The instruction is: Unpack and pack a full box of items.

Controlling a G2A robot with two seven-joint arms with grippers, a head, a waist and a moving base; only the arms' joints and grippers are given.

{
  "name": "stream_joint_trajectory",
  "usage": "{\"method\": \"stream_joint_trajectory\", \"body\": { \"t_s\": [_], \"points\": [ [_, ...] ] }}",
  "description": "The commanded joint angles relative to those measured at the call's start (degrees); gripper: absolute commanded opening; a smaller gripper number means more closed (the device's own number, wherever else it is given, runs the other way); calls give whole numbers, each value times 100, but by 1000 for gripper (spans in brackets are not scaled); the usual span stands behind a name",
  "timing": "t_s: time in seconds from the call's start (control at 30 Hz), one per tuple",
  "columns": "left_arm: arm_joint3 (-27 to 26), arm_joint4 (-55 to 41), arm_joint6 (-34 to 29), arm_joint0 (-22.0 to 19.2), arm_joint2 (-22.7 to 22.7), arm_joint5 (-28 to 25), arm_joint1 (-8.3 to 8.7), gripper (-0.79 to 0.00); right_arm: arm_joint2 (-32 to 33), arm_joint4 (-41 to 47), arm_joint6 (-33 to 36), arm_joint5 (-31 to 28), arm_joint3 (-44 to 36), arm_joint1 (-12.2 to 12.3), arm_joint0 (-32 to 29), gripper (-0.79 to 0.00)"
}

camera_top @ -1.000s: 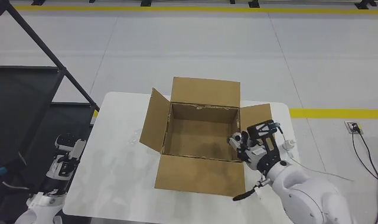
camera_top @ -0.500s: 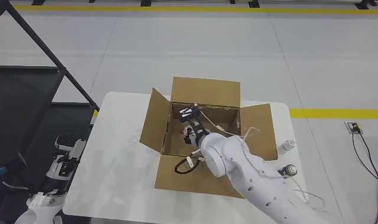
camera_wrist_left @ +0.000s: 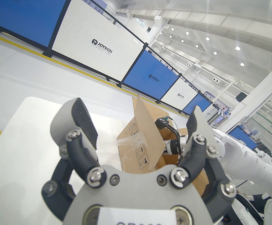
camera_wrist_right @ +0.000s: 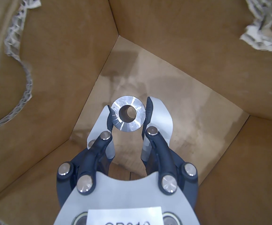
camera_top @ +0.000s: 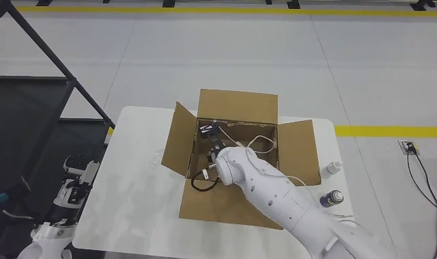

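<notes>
An open cardboard box (camera_top: pixel 237 103) stands mid-table, flaps spread. My right arm (camera_top: pixel 249 173) goes down into it at the far left corner. In the right wrist view my right gripper (camera_wrist_right: pixel 128 111) is shut on a silver metal tube (camera_wrist_right: pixel 121 124), seen end-on, its pads pressing both sides. The tube hangs over the bare box floor (camera_wrist_right: pixel 197 108) close to a corner. My left gripper (camera_wrist_left: pixel 138 108) stands open and holds nothing, off the table's left side, facing the box (camera_wrist_left: pixel 138 146). My left arm (camera_top: pixel 74 184) sits low at the table's left edge.
A small white bottle (camera_top: pixel 332 167) and a dark spray can (camera_top: pixel 331 198) stand on the table right of the box. The white tabletop (camera_top: pixel 136 191) left of the box is bare. A black frame (camera_top: pixel 54 61) rises at the far left.
My right arm swung from the box's right flap across the box and now goes down at its far left corner. The left arm has stayed put.
</notes>
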Motion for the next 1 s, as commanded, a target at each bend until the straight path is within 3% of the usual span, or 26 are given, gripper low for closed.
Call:
{"method": "stream_joint_trajectory", "body": {
  "t_s": [0.0, 0.2, 0.27, 0.3, 0.4, 0.47, 0.6, 0.8, 0.97],
  "points": [
    [0, 0, 0, 0, 0, 0, 0, 0, -27, 1, -133, -16, 237, -89, 1, -785],
    [0, 0, 0, 0, 0, 0, 0, 0, 49, 90, -391, -151, 745, -254, 26, -785],
    [0, 0, 0, 0, 0, 0, 0, 0, 93, 94, -431, -220, 876, -284, 47, -570],
    [0, 0, 0, 0, 0, 0, 0, 0, 115, 90, -441, -255, 931, -296, 62, -505],
    [0, 0, 0, 0, 0, 0, 0, 0, 187, 74, -456, -365, 1064, -325, 83, -400],
    [0, 0, 0, 0, 0, 0, 0, 0, 219, 46, -463, -397, 1104, -333, 86, -219],
    [0, 0, 0, 0, 0, 0, 0, 0, 309, -36, -445, -448, 1141, -331, 82, -58],
    [0, 0, 0, 0, 0, 0, 0, 0, 541, -243, -546, -430, 895, -232, 9, -28],
    [0, 0, 0, 0, 0, 0, 0, 0, 1035, -574, -511, -417, -99, 91, -328, -18]
  ]
}}
